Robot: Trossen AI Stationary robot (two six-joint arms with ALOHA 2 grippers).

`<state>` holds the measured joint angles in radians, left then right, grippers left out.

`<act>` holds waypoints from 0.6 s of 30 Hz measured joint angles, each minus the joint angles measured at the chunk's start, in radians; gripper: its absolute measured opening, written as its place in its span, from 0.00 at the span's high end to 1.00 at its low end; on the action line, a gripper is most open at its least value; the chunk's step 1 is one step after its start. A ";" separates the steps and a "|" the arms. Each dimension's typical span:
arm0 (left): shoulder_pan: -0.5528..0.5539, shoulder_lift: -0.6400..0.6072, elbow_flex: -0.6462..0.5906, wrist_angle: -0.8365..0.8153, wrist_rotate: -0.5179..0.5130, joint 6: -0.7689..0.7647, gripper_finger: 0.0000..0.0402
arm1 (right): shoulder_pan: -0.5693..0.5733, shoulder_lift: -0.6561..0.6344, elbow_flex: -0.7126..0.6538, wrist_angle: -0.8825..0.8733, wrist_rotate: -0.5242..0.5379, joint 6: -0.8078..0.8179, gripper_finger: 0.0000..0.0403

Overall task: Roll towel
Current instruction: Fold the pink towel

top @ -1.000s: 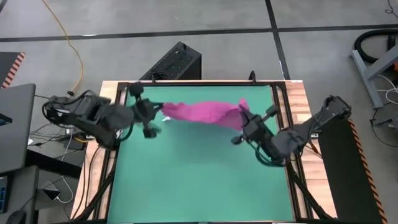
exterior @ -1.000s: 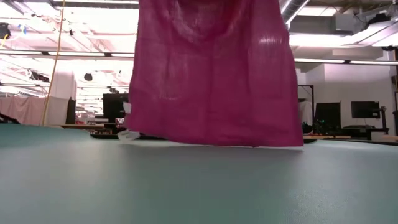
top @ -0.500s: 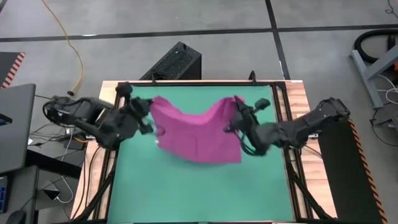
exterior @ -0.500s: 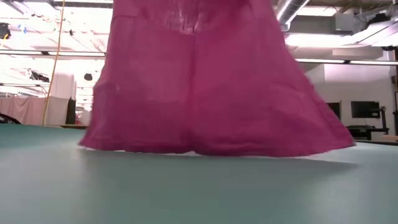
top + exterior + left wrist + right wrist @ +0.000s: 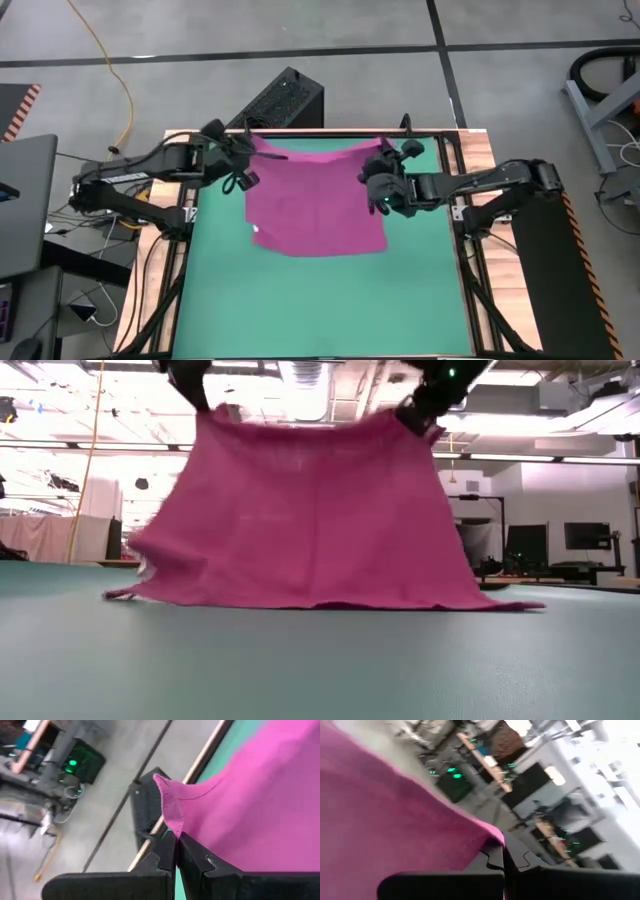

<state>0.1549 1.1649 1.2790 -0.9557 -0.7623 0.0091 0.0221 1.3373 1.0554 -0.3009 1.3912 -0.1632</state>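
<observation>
The magenta towel (image 5: 318, 200) is spread between my two grippers, and its near edge (image 5: 320, 603) lies on the green mat (image 5: 310, 300). The far part slopes up to the grippers. My left gripper (image 5: 247, 155) is shut on the towel's far left corner. My right gripper (image 5: 380, 172) is shut on its far right corner. In the low view both show at the top, the left gripper (image 5: 192, 390) and the right gripper (image 5: 425, 408), with the towel (image 5: 310, 520) stretched below them. My left gripper pinches the towel's far left corner (image 5: 172, 822) between its two fingers, with the corner's tip sticking out past them. The far edge runs almost straight to the other gripper; the near part lies on the mat. My right gripper pinches the towel's far right corner (image 5: 487, 837) between its two fingers. The cloth slopes down from this corner to the mat.
A black box (image 5: 285, 100) stands on the floor beyond the table's far edge. A laptop (image 5: 25, 200) and cables lie off the table's left side. The mat's near half (image 5: 320, 310) is bare green.
Both grippers have gone toward the table's far edge and down, staying shut on the corners. The towel hung straight down between them. It has swung out toward the near edge and spread flat, and its lower edge now lies on the mat.
</observation>
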 joint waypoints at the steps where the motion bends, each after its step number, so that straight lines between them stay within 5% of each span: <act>1: 0.029 -0.013 -0.053 0.072 0.028 0.036 1.00 | -0.015 0.003 0.000 -0.053 -0.045 0.069 0.99; 7: 0.178 -0.041 -0.297 0.409 0.118 0.210 1.00 | -0.113 0.037 0.000 -0.319 -0.163 0.338 0.99; 13: 0.285 -0.039 -0.419 0.591 0.273 0.222 1.00 | -0.191 0.116 0.002 -0.370 -0.278 0.374 0.99; 18: 0.335 -0.039 -0.489 0.716 0.300 0.272 1.00 | -0.217 0.222 0.002 -0.360 -0.302 0.376 0.99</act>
<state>0.4904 1.1263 0.7898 -0.2395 -0.4620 0.2816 -0.1946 1.5596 1.0569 -0.6609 1.0891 0.2129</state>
